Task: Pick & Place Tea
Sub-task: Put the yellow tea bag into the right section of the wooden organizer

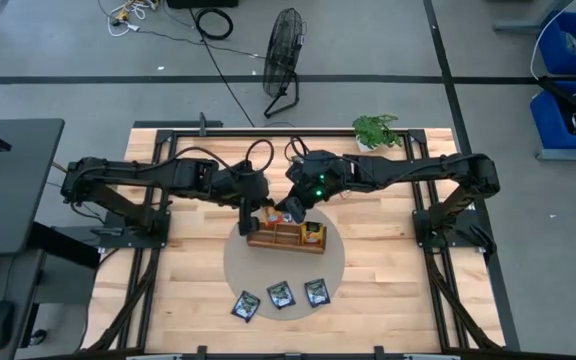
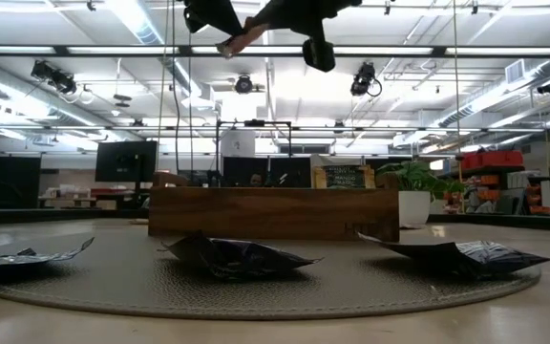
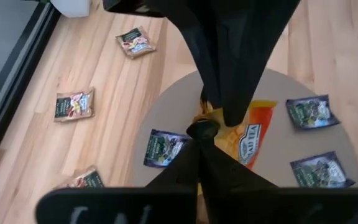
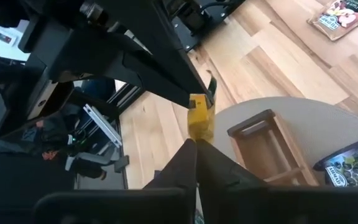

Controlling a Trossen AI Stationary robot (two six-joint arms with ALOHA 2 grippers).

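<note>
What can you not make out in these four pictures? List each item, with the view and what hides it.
1. What lies in the wooden tray: low view, its front wall hides it.
2. The lower end of the orange packet: right wrist view, the right fingers cover it.
3. The arms: low view, cut off by the top edge.
4. Print on the dark blue packets: high view, too small.

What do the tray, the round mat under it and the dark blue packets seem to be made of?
The compartment tray looks like brown wood with a smooth finish, since grain and flat boards show. The round mat seems woven fabric or fibre, matte grey-beige with a fine ribbed texture in the low view. The dark blue tea packets look like glossy foil or plastic film: they crinkle and catch light.
</note>
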